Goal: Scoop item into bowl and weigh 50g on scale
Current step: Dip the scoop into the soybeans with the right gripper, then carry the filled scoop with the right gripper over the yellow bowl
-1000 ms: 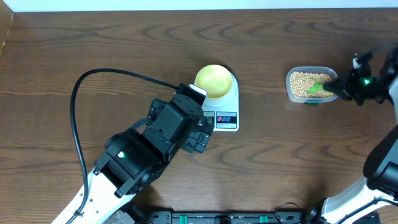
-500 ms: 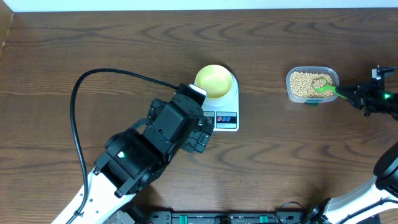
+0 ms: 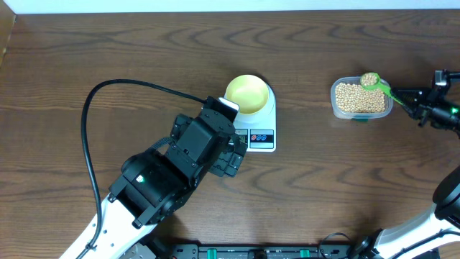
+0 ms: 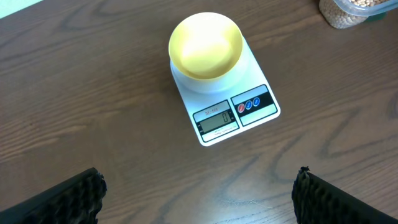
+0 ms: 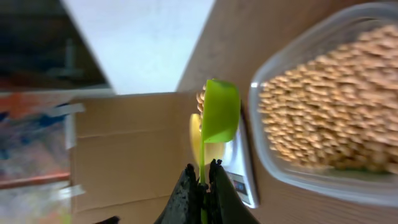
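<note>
A dark brown wooden table (image 3: 108,50) carries everything. Over its near middle hangs the black-and-white left arm, its left gripper (image 4: 198,180) spread wide with both fingers far apart, holding nothing and touching nothing, just short of the display end of the white rectangular kitchen scale (image 4: 231,124). The scale's long axis runs away from that arm. Its display, which reads 0, and its red and blue buttons are at the near end. Well to the right stands a clear rounded-rectangular plastic tub (image 3: 336,99). The small round pale yellow bowl (image 4: 205,46) sits empty on the far end of the scale. At the right edge the right gripper (image 5: 202,183) has its fingers pressed together on the thin handle of a bright green plastic scoop (image 3: 381,86). The handle runs leftward from the fingers, and the cup end points towards the scale over the tub's far right corner. Small round beige-tan beans (image 3: 356,99) fill the tub and heap in the scoop.
</note>
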`<state>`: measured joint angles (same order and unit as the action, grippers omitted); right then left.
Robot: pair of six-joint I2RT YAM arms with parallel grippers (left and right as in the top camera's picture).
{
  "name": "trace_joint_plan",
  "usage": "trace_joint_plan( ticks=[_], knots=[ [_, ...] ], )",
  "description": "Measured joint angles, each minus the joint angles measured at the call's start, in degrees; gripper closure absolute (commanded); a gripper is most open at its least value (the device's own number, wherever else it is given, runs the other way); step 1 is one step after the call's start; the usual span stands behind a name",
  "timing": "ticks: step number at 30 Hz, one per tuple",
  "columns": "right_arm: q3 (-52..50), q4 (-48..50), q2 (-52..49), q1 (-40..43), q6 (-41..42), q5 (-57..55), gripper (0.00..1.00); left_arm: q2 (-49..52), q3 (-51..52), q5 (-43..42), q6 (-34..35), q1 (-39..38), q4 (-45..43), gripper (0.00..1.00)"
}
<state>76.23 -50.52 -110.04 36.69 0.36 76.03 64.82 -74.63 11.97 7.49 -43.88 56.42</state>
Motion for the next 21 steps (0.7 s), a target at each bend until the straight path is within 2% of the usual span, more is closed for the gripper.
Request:
trace_joint_plan(
  ticks=[8, 21],
  knots=[
    [0.0, -0.2, 0.0, -2.6, -1.1, 8.5, 0.99, 0.0, 0.0, 0.0, 0.0, 0.0, 0.0, 0.02],
    [0.0, 5.9, 0.0, -25.2, -1.0, 11.0, 0.99, 0.0, 0.0, 0.0, 0.0, 0.0, 0.0, 0.02]
  ],
)
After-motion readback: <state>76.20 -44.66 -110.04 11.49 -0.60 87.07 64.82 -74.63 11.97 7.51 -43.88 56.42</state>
